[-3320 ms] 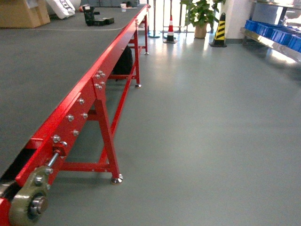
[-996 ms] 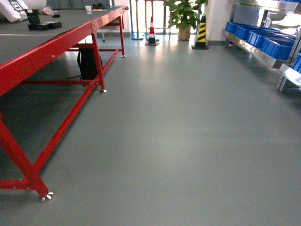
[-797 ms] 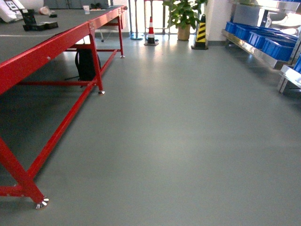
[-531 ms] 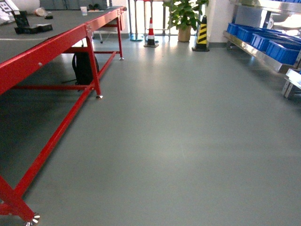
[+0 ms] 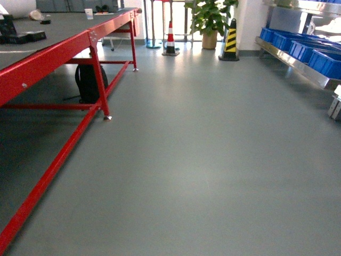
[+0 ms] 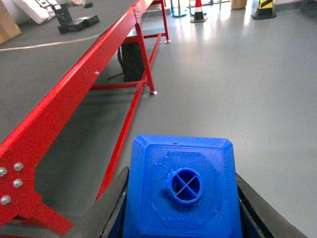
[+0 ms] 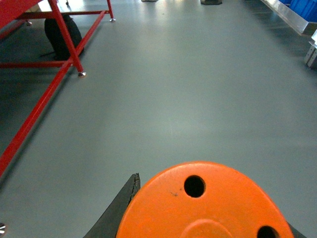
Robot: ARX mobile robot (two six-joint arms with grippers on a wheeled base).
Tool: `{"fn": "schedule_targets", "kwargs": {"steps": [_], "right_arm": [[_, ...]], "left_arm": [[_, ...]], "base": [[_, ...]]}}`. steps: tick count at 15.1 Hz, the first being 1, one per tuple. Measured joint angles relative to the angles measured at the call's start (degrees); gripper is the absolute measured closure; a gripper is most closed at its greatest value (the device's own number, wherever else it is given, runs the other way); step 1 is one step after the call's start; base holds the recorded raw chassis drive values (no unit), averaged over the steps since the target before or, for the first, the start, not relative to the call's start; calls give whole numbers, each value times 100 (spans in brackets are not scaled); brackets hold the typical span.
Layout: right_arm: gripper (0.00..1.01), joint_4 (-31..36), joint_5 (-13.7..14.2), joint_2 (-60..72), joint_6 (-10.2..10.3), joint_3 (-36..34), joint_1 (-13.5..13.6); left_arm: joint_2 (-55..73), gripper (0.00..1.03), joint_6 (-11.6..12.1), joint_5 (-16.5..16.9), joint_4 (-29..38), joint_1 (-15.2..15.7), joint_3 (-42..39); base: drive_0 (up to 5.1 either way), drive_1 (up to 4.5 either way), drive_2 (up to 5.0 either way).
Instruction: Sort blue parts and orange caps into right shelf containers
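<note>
In the left wrist view a blue part [image 6: 181, 191] with a round stud on its top face sits between the black fingers of my left gripper [image 6: 181, 208], which is shut on it. My right gripper [image 7: 210, 218] is shut on an orange cap [image 7: 208, 203] whose flat top shows small holes. Both are carried above the grey floor. The right shelf containers [image 5: 306, 48], a row of blue crates, stand on a steel shelf [image 5: 298, 65] at the far right of the head view. Neither gripper shows in the head view.
A long red-framed conveyor table [image 5: 50, 56] runs along the left, with a black bag [image 5: 88, 82] under it. At the far end stand a red-white cone [image 5: 170, 38], a yellow-black cone [image 5: 230, 38] and a potted plant [image 5: 209, 18]. Grey floor [image 5: 202, 160] lies between.
The head view has travelled forward and swung right. The red table has slid off to the left, and the shelf with the blue crates is nearer on the right.
</note>
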Motion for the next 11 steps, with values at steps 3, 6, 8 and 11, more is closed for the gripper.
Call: {"fn": "schedule_targets", "kwargs": {"steps": [3, 6, 8, 11], "right_arm": [[59, -13, 0, 13, 0, 0, 0], [59, -4, 0, 9, 0, 0, 0], [59, -20, 0, 7, 0, 0, 0], [59, -20, 0, 4, 0, 0, 0]], "left_arm": [[13, 58, 2, 0, -31, 0, 0], [11, 58, 2, -2, -26, 0, 0], [13, 58, 2, 0, -31, 0, 0], [11, 58, 2, 0, -17, 0, 0]], "base": [[5, 435, -426], [4, 435, -426], [4, 435, -426], [4, 435, -426]]}}
